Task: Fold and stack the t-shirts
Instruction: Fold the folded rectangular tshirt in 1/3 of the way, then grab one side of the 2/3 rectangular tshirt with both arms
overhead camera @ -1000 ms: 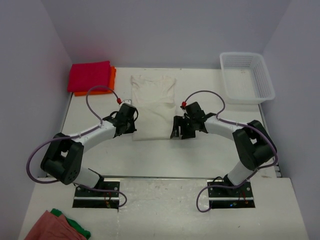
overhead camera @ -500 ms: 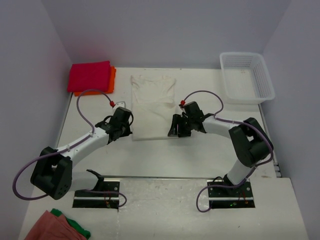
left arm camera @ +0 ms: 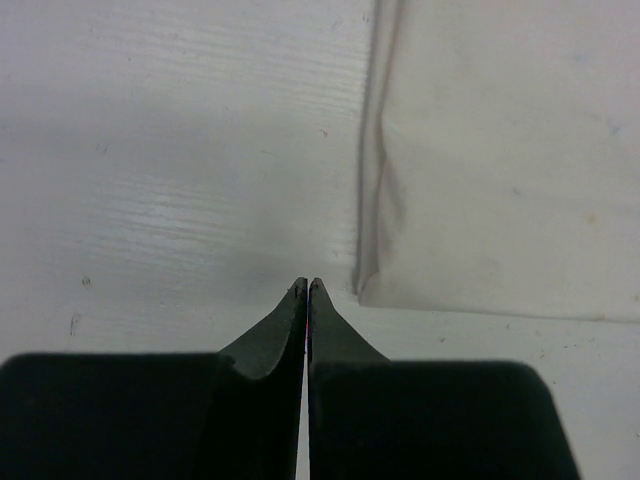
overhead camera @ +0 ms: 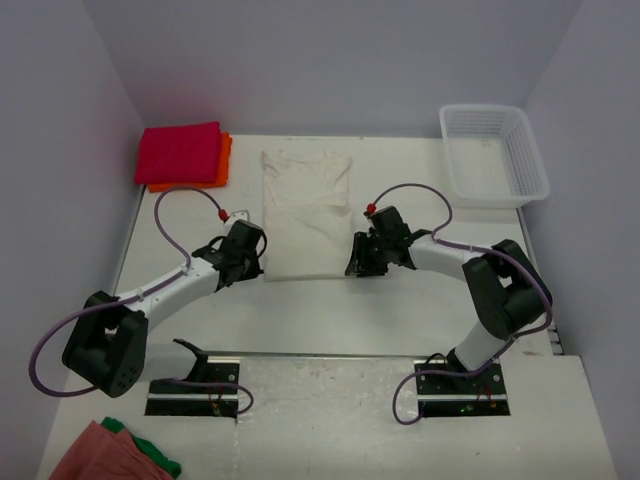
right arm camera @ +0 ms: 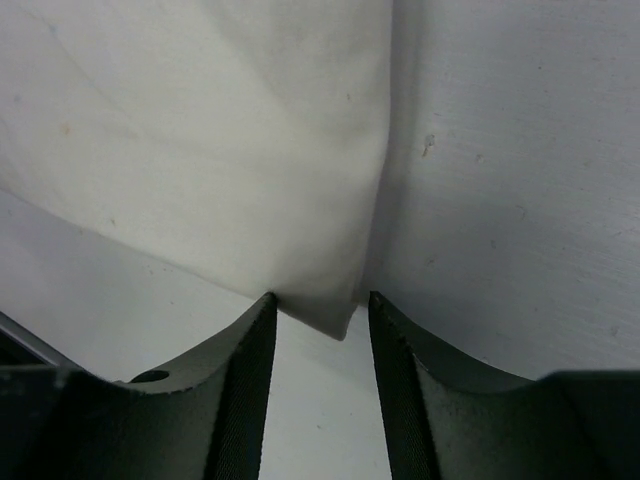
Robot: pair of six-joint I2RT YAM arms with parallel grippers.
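The cream-white t-shirt [overhead camera: 305, 215] lies flat as a long folded strip in the middle of the table. My left gripper [overhead camera: 250, 270] is shut and empty, its tips [left arm camera: 307, 285] on bare table just left of the shirt's near-left corner [left arm camera: 375, 290]. My right gripper [overhead camera: 352, 268] is open at the near-right corner. In the right wrist view that corner [right arm camera: 335, 318] pokes between the parted fingers of the right gripper [right arm camera: 320, 300], unpinched. At the back left, a folded magenta-red t-shirt [overhead camera: 180, 152] rests on an orange one [overhead camera: 226, 158].
A white mesh basket [overhead camera: 495, 155] stands at the back right corner. A salmon-pink cloth [overhead camera: 105, 455] and a green cloth [overhead camera: 158, 462] lie at the bottom left, in front of the arm bases. Walls close in on the left, back and right.
My left gripper slid off the shirt's left edge, towards me and leftwards, staying shut. The right gripper's jaws have narrowed around the near-right corner of the shirt.
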